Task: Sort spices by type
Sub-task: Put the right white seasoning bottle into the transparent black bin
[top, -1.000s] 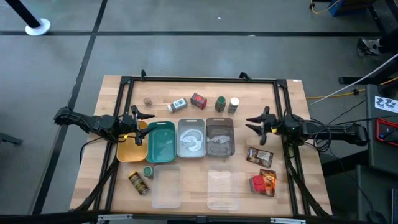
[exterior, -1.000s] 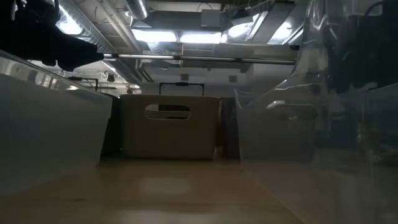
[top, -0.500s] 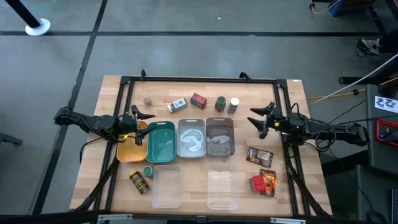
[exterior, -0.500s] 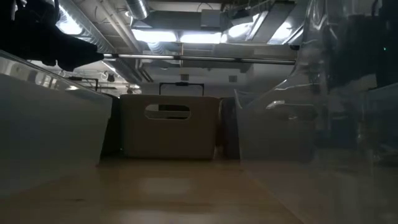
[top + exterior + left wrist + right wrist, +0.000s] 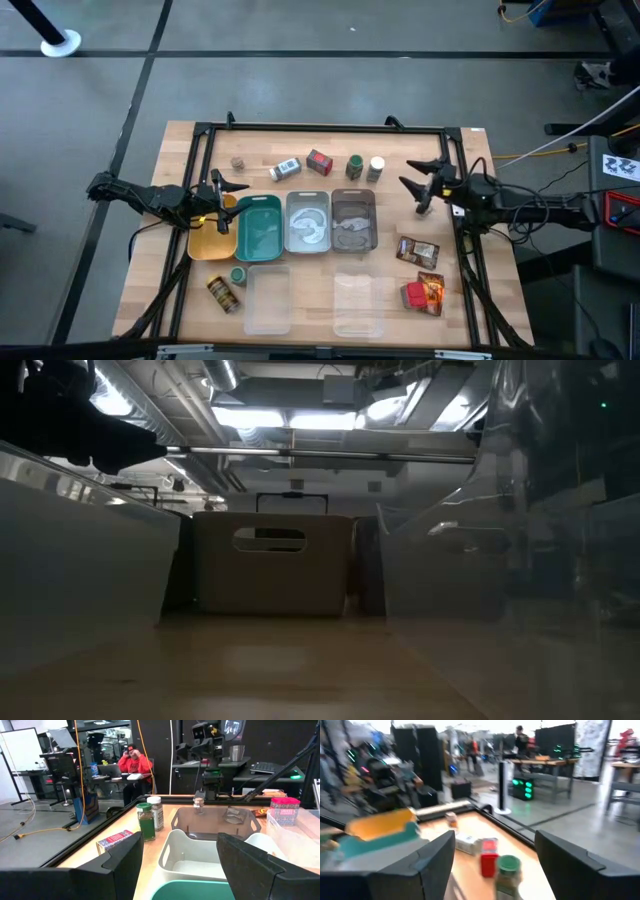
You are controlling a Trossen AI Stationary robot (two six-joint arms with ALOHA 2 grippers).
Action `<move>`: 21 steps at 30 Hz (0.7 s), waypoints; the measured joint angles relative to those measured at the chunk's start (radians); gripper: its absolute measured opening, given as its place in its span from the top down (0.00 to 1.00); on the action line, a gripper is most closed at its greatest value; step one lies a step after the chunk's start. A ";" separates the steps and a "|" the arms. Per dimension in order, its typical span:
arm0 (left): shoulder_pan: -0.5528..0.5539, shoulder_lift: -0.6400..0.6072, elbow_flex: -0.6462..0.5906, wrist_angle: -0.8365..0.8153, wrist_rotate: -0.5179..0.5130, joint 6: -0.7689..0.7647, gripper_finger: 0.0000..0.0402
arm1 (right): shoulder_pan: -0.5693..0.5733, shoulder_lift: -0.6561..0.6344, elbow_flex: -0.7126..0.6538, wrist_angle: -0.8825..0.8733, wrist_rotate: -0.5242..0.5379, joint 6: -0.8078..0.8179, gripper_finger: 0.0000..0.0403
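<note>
Spices, loose on a wooden table [image 5: 150,270], in three groups. Far row, above the trays in the high view: a small brown-capped jar [image 5: 238,162] at the left end; a white-capped jar [image 5: 285,168] lying on its side; a red box [image 5: 319,162]; then a green-capped jar [image 5: 354,166] and a white-capped upright jar [image 5: 376,168] standing just beside one another. The left wrist view shows that same pair upright, with the red box lying nearer the camera. Near left corner: a small green-capped container [image 5: 238,275] and a yellow-labelled jar [image 5: 222,293] lying tilted just below it. Right side: a flat brown pouch [image 5: 417,250], an orange-red pouch [image 5: 430,288] below it, and a second red box [image 5: 415,295] touching that pouch. Trays, in one row across the middle: yellow tray [image 5: 207,243], teal tray [image 5: 259,228], and two grey trays [image 5: 309,222], both empty. Two clear plastic bins stand on the near side of the trays. Left gripper [image 5: 228,186]: above the yellow tray's far edge, fingers parted, holding nothing. Right gripper [image 5: 423,180]: just right of the upright jar pair and apart from it, fingers spread wide, empty. Room beyond the table: a seated person [image 5: 136,760] in a red top.
</note>
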 joint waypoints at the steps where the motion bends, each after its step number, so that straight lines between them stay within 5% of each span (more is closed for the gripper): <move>1: 0.000 0.000 0.000 0.000 0.000 0.000 0.41 | 0.000 0.024 0.019 -0.017 0.019 -0.008 0.33; 8: 0.000 0.000 0.000 0.000 0.000 0.000 0.41 | 0.000 0.189 0.181 -0.216 0.137 -0.031 0.33; 15: 0.000 0.000 0.000 0.000 0.000 0.000 0.41 | -0.025 0.340 0.319 -0.299 0.137 -0.031 0.33; 21: 0.000 0.000 0.000 0.000 0.000 -0.006 0.41 | -0.165 0.465 0.410 -0.413 0.070 -0.031 0.33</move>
